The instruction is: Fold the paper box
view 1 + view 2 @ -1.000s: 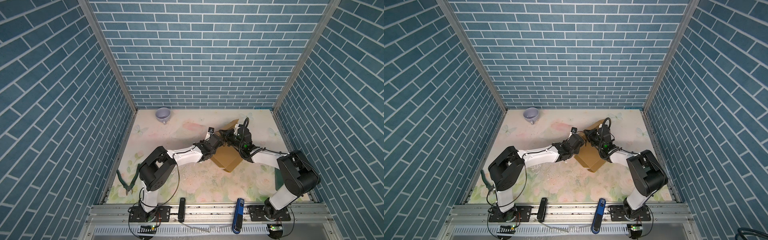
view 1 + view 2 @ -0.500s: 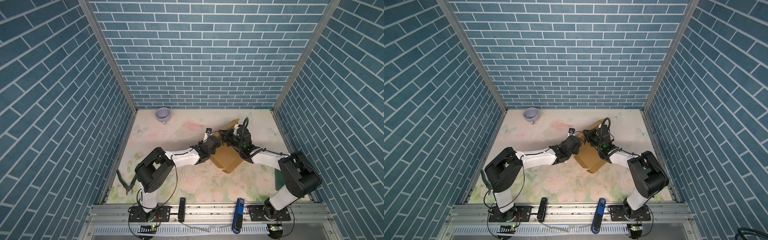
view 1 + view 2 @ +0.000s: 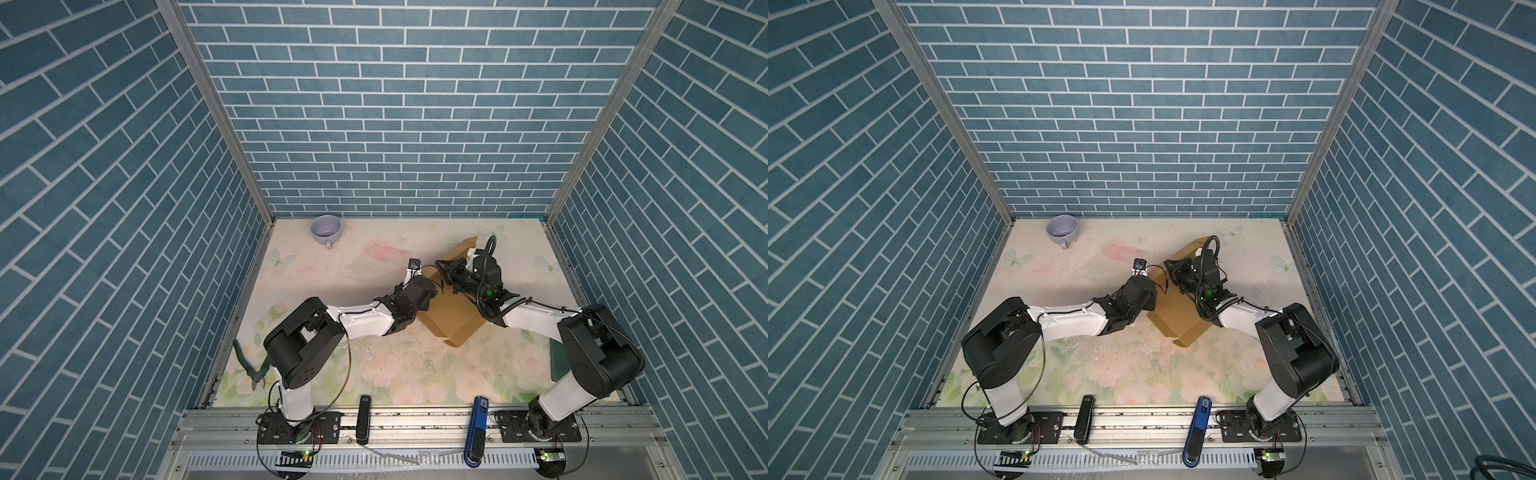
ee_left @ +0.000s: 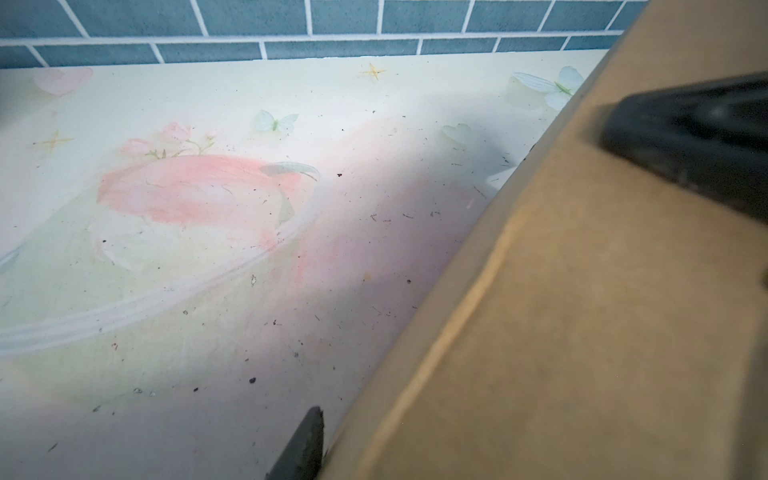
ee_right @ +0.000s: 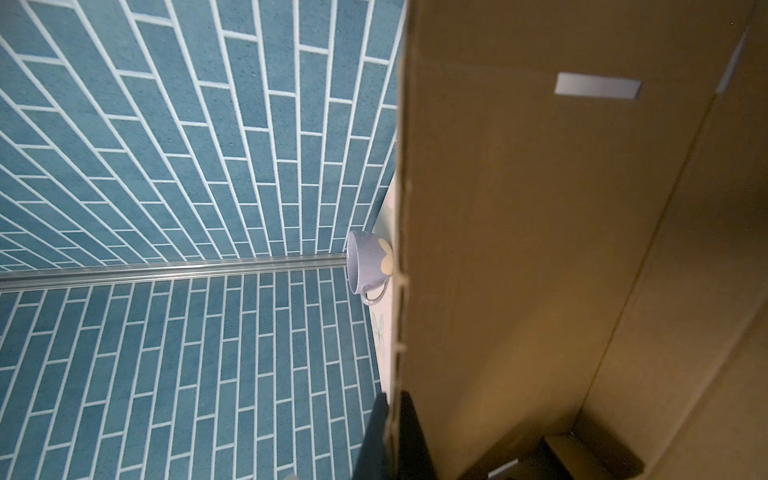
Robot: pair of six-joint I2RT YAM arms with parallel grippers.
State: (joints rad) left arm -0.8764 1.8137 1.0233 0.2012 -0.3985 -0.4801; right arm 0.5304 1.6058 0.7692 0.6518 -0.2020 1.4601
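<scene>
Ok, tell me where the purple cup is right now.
In both top views the purple cup sits in the far left corner of the table, near the back wall, well apart from the paper box right of centre.

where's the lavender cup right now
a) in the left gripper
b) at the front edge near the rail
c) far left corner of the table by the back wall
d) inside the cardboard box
c: the cup stands upright in the far left corner of the table, next to the back wall and well apart from the paper box.

White-and-black arms [image 3: 365, 322], looping black cables [image 3: 493, 240]
</scene>
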